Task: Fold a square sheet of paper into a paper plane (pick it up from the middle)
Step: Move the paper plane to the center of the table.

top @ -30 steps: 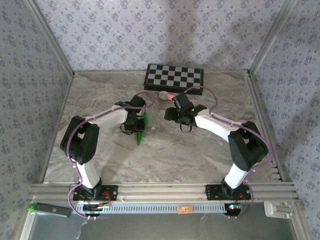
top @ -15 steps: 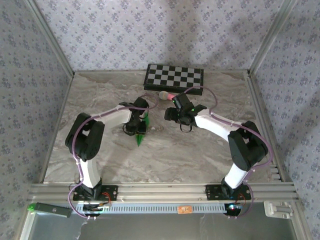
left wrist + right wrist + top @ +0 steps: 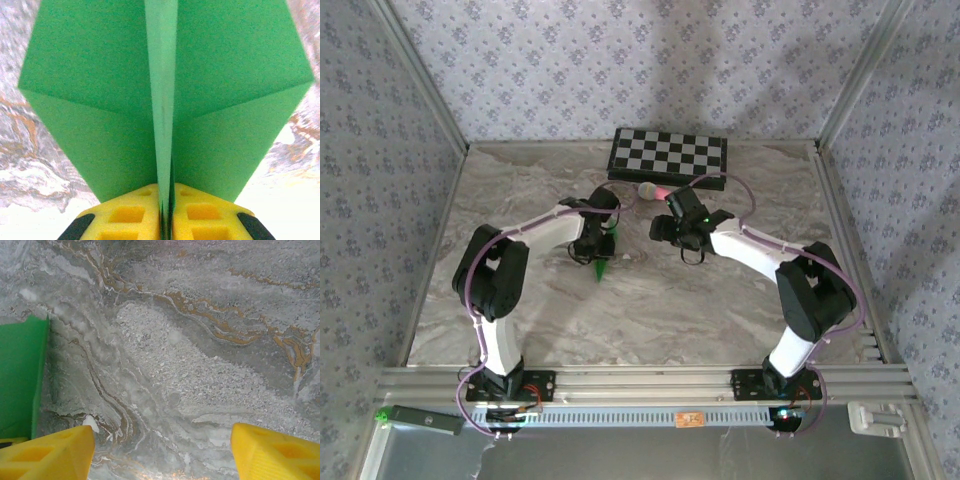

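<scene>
On the left, a little left of centre on the worktop [image 3: 720,320], we see the left gripper [image 3: 166,192] with its yellow fingers [image 3: 132,215] pressed together on the central fold of the paper plane [image 3: 603,264]. From the left wrist, the green paper spreads to both sides of the pinched ridge, with diagonal creases running outward. From above, the plane's narrow tip points toward the near edge; we cannot tell whether it touches the marble. Just to its right, the right gripper [image 3: 162,452] hovers with jaws wide apart and only bare marble between them, the plane's green edge beside its left finger. Toward the far edge lie a pink-handled microphone [image 3: 655,190] and the checkered board [image 3: 668,155].
</scene>
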`<move>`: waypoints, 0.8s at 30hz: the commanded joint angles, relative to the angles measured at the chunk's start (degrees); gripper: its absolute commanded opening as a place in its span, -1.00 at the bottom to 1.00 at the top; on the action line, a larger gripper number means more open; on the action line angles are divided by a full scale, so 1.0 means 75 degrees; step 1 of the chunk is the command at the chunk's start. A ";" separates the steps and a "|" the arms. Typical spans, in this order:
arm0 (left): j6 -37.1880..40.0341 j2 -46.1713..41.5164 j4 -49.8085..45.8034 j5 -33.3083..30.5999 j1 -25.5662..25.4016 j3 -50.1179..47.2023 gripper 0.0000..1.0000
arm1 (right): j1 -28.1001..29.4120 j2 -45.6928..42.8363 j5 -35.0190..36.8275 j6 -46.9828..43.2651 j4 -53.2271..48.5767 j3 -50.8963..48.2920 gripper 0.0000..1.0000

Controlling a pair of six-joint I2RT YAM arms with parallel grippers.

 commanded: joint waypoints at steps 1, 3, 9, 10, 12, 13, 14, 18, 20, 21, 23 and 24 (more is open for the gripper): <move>0.0107 0.0179 -0.0235 -0.0355 -0.0036 0.0568 -0.76 | -0.0112 -0.0487 0.0373 0.0125 0.0171 -0.0381 0.49; 0.0124 0.0413 -0.0267 -0.0435 -0.0034 0.0843 -0.76 | -0.0197 -0.0683 0.0387 0.0136 0.0249 -0.0550 0.49; 0.0087 0.1108 -0.0236 -0.0644 0.0034 0.1658 -0.85 | -0.0449 -0.1059 0.0389 0.0124 0.0231 -0.0869 0.51; 0.0084 0.1184 -0.0208 -0.0653 0.0038 0.1760 -0.87 | -0.0478 -0.1089 0.0398 0.0131 0.0199 -0.0895 0.51; 0.0043 0.1401 -0.0177 -0.0715 0.0048 0.2000 -0.89 | -0.0548 -0.1128 0.0363 0.0089 0.0189 -0.0948 0.51; 0.0028 0.1494 -0.0169 -0.0748 0.0038 0.2102 -0.89 | -0.0573 -0.1138 0.0335 0.0085 0.0174 -0.0964 0.51; 0.0003 0.1602 -0.0187 -0.0798 0.0038 0.2221 -0.90 | -0.0592 -0.1163 0.0329 0.0080 0.0177 -0.1005 0.51; -0.0112 0.1921 -0.0189 -0.0999 0.0048 0.2488 -0.88 | -0.0662 -0.1215 0.0276 0.0083 0.0213 -0.1142 0.51; -0.0182 0.2039 -0.0211 -0.1030 0.0042 0.2590 -0.86 | -0.0687 -0.1229 0.0242 0.0083 0.0228 -0.1188 0.51; -0.0214 0.2094 -0.0209 -0.1033 0.0043 0.2641 -0.84 | -0.0705 -0.1231 0.0221 0.0085 0.0240 -0.1224 0.50; -0.0276 0.2175 -0.0206 -0.1025 0.0043 0.2725 -0.79 | -0.0739 -0.1224 0.0173 0.0086 0.0252 -0.1259 0.51; -0.0287 0.2228 -0.0240 -0.1019 0.0046 0.2779 -0.76 | -0.0749 -0.1229 0.0145 0.0086 0.0268 -0.1274 0.51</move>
